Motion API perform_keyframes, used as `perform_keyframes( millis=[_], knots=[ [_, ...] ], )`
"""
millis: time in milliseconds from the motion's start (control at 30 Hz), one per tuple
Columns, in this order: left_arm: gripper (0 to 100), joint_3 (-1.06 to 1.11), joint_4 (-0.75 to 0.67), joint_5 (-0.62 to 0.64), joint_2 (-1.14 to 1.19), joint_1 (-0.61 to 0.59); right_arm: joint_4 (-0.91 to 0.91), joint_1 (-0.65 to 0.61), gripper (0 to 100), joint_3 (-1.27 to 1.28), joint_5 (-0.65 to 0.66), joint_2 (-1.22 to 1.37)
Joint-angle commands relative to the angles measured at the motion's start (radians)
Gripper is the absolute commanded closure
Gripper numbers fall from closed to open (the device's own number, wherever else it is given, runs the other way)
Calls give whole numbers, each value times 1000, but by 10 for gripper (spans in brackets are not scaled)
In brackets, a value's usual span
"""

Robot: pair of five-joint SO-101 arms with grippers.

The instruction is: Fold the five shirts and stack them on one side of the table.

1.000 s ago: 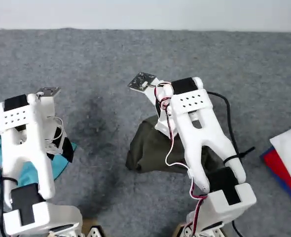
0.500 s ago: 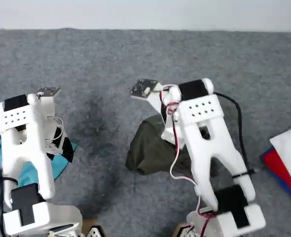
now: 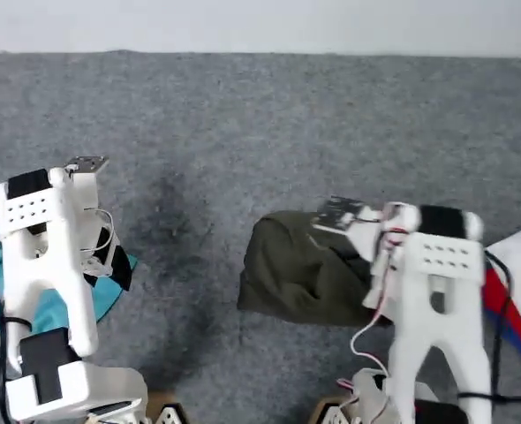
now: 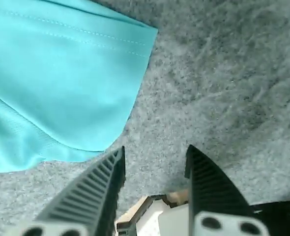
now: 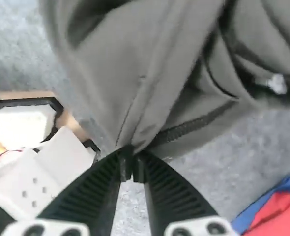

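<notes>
An olive shirt (image 3: 300,269) lies bunched at the table's centre right. My right gripper (image 5: 131,158) is shut on a fold of the olive shirt (image 5: 150,73), at the cloth's right end under the right arm (image 3: 433,274). A teal shirt (image 3: 44,309) lies at the left edge, partly hidden by the left arm (image 3: 40,256). My left gripper (image 4: 155,153) is open and holds nothing; it hangs just above the carpet beside the rounded hem of the teal shirt (image 4: 56,83).
White, red and blue shirts (image 3: 518,274) lie stacked at the right edge, close to the right arm; a red and blue corner (image 5: 277,209) lies past the olive cloth. Grey carpet (image 3: 243,115) covers the table, bare at the back.
The right arm has swung right and back toward its base, dragging the olive shirt with it. The shirt now lies farther right and more spread out. The left arm has kept still.
</notes>
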Motion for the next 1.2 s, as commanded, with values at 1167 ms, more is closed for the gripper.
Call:
perform_keyframes(
  millis=[1167],
  knots=[
    [809,107,8,-14,-32,2,-357,-467,788,130,-559,-137]
  ],
)
